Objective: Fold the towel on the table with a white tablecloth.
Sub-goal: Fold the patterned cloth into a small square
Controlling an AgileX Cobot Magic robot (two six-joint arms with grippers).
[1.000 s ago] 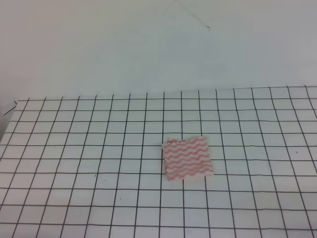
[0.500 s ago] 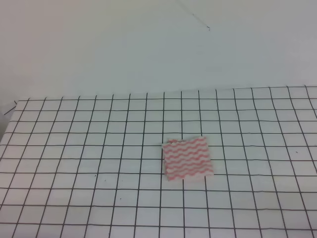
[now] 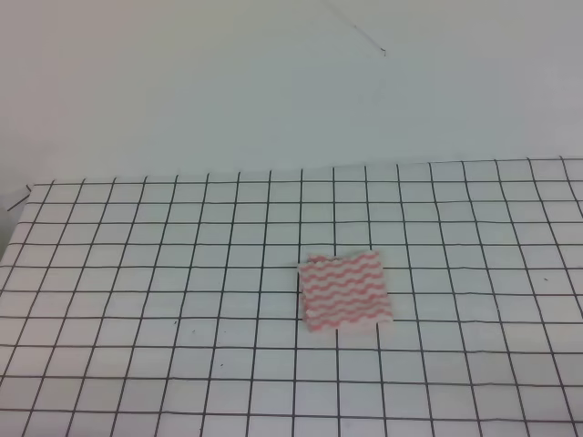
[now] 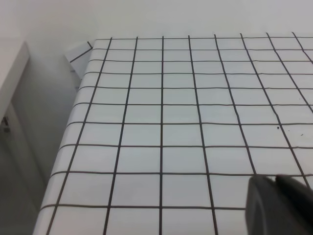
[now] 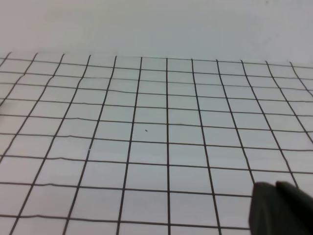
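White cloth printed with a thin black grid covers the table (image 3: 137, 273), and a plain pale wall rises behind it. We see the towel (image 3: 344, 290) lying flat a little right of centre, a small, thin, nearly square piece with pink-red and white wavy stripes, its near edge showing what looks like a second layer. Neither arm appears in the overhead view. We catch only a dark tip of the left gripper (image 4: 279, 205) and of the right gripper (image 5: 281, 208) at the corners of their wrist views, so we cannot tell how the jaws stand. We judge the thin fabric could bunch, or the tablecloth get pinched with it.
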